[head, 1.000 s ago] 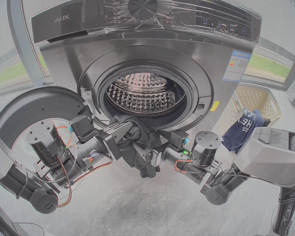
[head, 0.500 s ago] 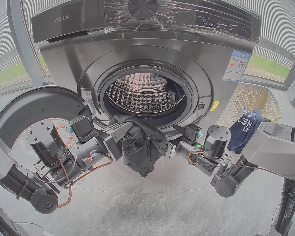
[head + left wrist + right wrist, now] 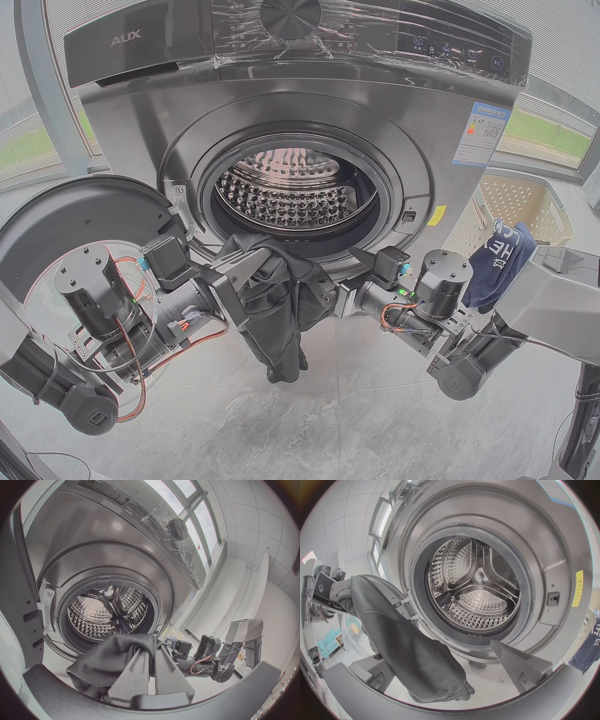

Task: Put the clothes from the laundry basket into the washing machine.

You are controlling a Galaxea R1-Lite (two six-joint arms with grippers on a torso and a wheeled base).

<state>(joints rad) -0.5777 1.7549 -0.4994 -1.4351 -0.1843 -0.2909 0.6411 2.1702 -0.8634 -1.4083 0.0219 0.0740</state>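
A dark grey garment hangs from my left gripper, which is shut on its upper edge just below the washing machine's drum opening. The left wrist view has both fingers pinching the mesh cloth in front of the drum. My right gripper sits beside the garment's right edge, open. In the right wrist view one finger stands bare and the garment drapes across the other. A navy garment hangs over the laundry basket to the right of the machine.
The round washer door stands swung open at the left, close behind my left arm. The steel drum holds no clothes. Bare grey floor lies below both arms.
My right gripper stayed open and moved to the right. The cloth dropped and now hangs longer. The left arm stayed put.
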